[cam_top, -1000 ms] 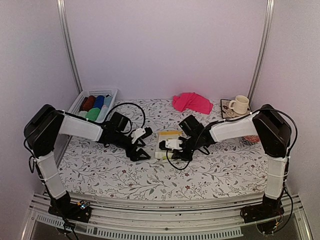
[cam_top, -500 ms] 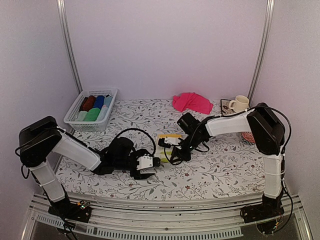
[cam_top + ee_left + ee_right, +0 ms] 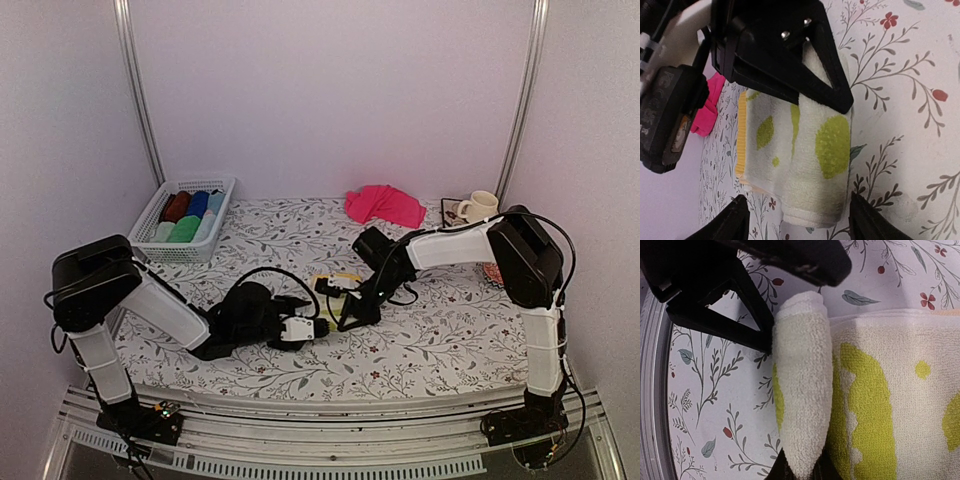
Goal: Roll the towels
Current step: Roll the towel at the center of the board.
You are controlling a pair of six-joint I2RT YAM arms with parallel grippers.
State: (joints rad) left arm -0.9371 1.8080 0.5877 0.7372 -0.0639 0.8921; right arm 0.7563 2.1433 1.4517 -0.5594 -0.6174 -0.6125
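Note:
The lime-yellow patterned towel [image 3: 337, 284] [image 3: 800, 150] lies mid-table, its near edge curled over into a partial roll [image 3: 802, 400]. My right gripper [image 3: 348, 310] [image 3: 800, 474] is shut on that rolled edge, pinching the fold. My left gripper [image 3: 318, 327] [image 3: 802, 225] lies low on the table at the roll's end. It is open, with one fingertip [image 3: 735, 222] on each side of the end and neither touching it. The hot pink towel [image 3: 385, 205] [image 3: 707, 105] lies crumpled at the back.
A white basket [image 3: 150, 215] holding dark red, blue and green cloth rolls stands at the back left. A cream mug [image 3: 480, 207] sits on a coaster at the back right. A red-orange woven pad [image 3: 497, 276] lies behind the right arm.
My left arm moved in from the left, bringing its gripper to the roll's end, jaws narrowing slightly. My right gripper shifted a little with the towel edge.

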